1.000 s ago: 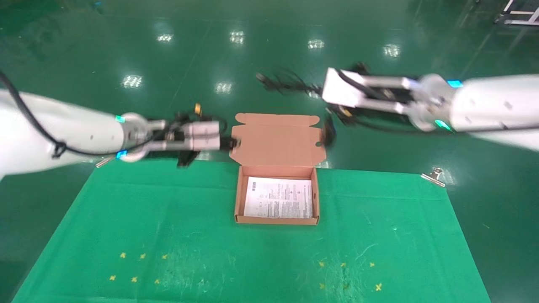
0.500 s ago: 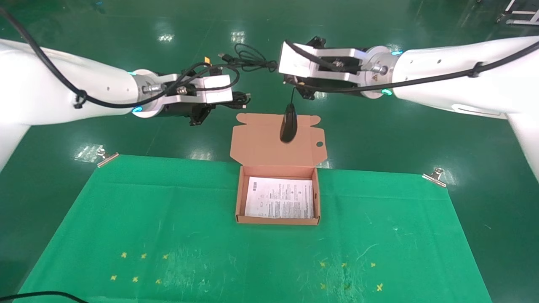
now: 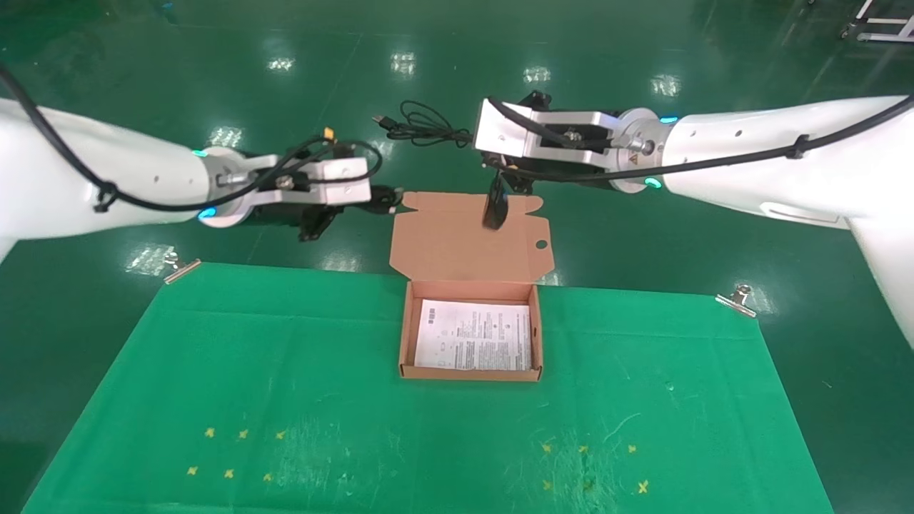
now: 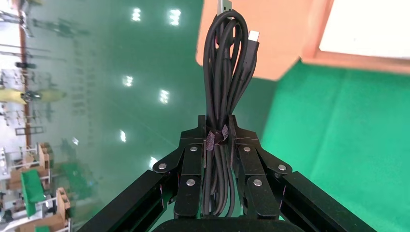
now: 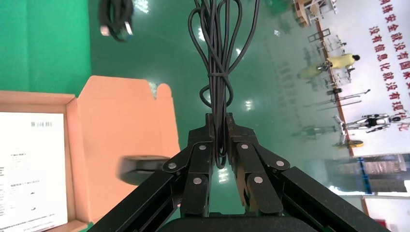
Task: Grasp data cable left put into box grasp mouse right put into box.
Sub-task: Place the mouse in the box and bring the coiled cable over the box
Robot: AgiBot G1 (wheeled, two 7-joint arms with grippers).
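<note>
Red Chinese characters on a white wall banner [image 5: 389, 29]; the box's printed sheet [image 3: 473, 345] illegible.

Bright, even overhead lighting. Glossy green floor [image 3: 643, 235] mirrors ceiling lamps as rows of white glare spots, seen in head view and both wrist views. Shadows soft and faint; white printed sheet [image 3: 473, 344] in the box [image 3: 403, 335] is near blown out. Head view sharp at centre, w/ slight wide-angle stretch twd edges. Right wrist view: the mouse [image 5: 142, 169] is smeared by motion blur; background hall soft. Left wrist view: the data cable [image 4: 225, 72] crisp.
</note>
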